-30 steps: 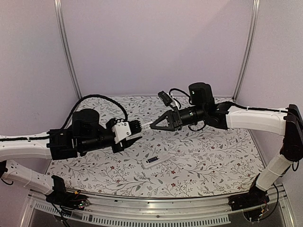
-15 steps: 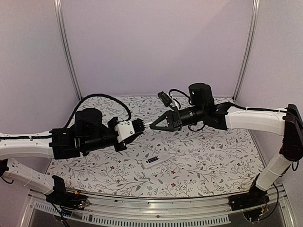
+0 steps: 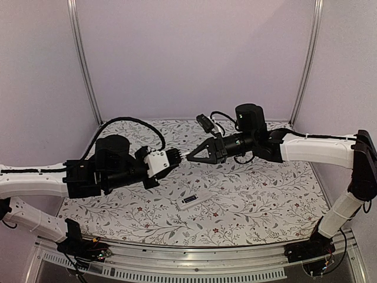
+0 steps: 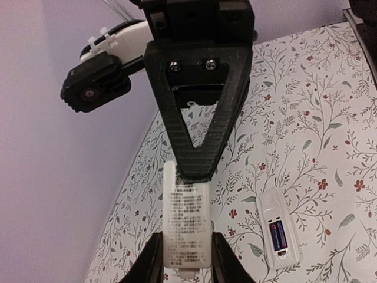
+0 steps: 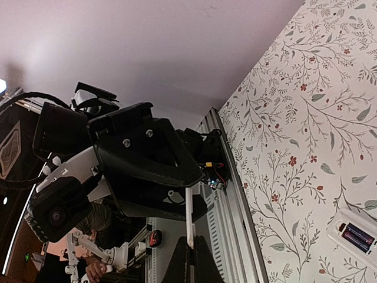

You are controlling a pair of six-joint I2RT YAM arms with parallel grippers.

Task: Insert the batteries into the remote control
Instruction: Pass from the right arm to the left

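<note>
The white remote control (image 3: 189, 201) lies back up on the floral table, and two dark batteries (image 4: 277, 234) sit side by side in its open recess. They also show in the right wrist view (image 5: 357, 236). A small flat white cover piece (image 3: 182, 157) with printed text (image 4: 185, 224) hangs in mid air between both grippers. My left gripper (image 3: 174, 156) is closing on one end of it (image 4: 185, 250). My right gripper (image 3: 190, 156) pinches its other end, seen edge-on (image 5: 189, 218), with the fingers closed on it (image 5: 189, 250).
The table (image 3: 265, 194) has a floral cloth and a metal rail along its near edge (image 3: 194, 272). Purple walls and two metal uprights (image 3: 82, 65) stand behind. The remote lies below and slightly right of the two grippers.
My left gripper has moved a little right, toward the right gripper, and is closing on the cover. The right arm and the remote have stayed put.
</note>
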